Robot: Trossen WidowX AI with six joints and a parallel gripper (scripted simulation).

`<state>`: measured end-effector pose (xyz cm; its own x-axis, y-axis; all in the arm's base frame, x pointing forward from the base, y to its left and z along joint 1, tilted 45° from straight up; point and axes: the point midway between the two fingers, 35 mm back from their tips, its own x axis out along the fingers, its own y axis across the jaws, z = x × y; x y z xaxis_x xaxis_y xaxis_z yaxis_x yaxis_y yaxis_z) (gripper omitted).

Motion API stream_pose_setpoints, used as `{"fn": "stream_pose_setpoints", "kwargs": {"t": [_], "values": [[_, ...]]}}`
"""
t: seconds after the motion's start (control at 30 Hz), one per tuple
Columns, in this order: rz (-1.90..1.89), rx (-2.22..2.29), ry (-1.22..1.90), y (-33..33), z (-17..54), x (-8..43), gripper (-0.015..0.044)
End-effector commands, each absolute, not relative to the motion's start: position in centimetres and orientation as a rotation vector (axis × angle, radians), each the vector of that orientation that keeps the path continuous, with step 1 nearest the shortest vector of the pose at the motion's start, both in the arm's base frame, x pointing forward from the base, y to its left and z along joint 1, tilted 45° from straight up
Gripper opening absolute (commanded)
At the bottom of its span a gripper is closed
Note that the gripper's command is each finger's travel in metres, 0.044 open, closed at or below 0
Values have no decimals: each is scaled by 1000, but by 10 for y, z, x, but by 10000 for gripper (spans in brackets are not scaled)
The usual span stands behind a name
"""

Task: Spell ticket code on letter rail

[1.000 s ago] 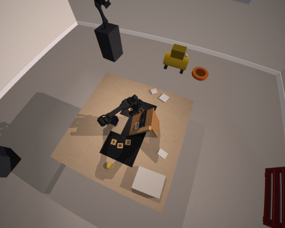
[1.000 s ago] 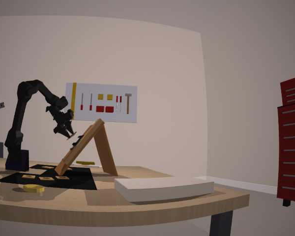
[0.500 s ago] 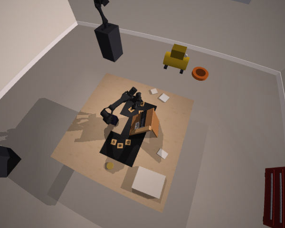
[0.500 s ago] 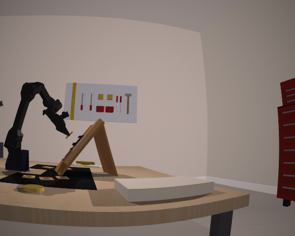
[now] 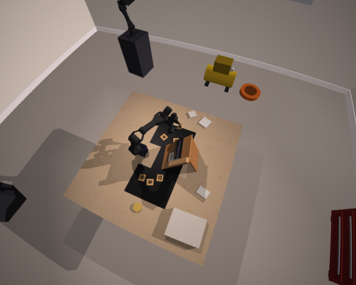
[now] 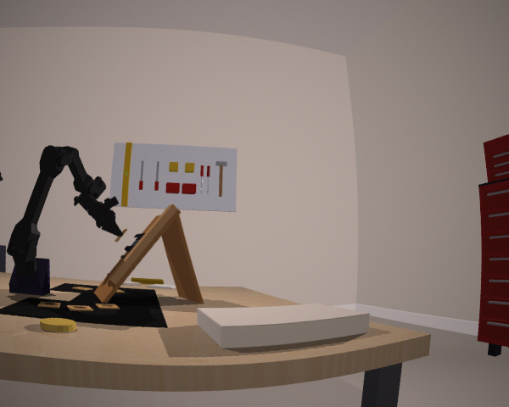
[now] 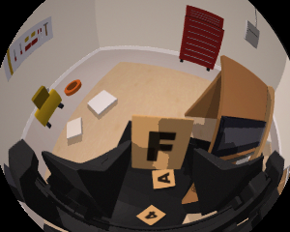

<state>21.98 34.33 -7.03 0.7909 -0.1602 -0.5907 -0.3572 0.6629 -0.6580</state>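
Wrist view: pincer (image 5: 175,125) (image 6: 122,236) (image 7: 159,146) grasping F tile (image 5: 180,126) (image 6: 120,235) (image 7: 161,142), apparently off the slanted board's (image 5: 190,150) (image 6: 136,252) (image 7: 242,92) side toward the bench's (image 5: 110,190) (image 6: 246,372) (image 7: 135,82) far edge; skewed entry could jam it.

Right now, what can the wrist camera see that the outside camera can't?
Only wrist: the letter F on the square wooden tile held in the black gripper, and an orange ring.

Only outside: a round yellow disc and the arm's dark blue base block.

Both: the tall red metal drawer cabinet and the leaning brown board.
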Motion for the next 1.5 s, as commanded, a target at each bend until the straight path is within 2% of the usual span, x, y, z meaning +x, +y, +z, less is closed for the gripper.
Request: {"fn": "stream_pose_setpoints", "kwargs": {"t": [0.0, 1.47], "values": [[107, -871, 674, 333, -85, 238, 0], [105, -872, 672, 319, -79, 251, 0]]}}
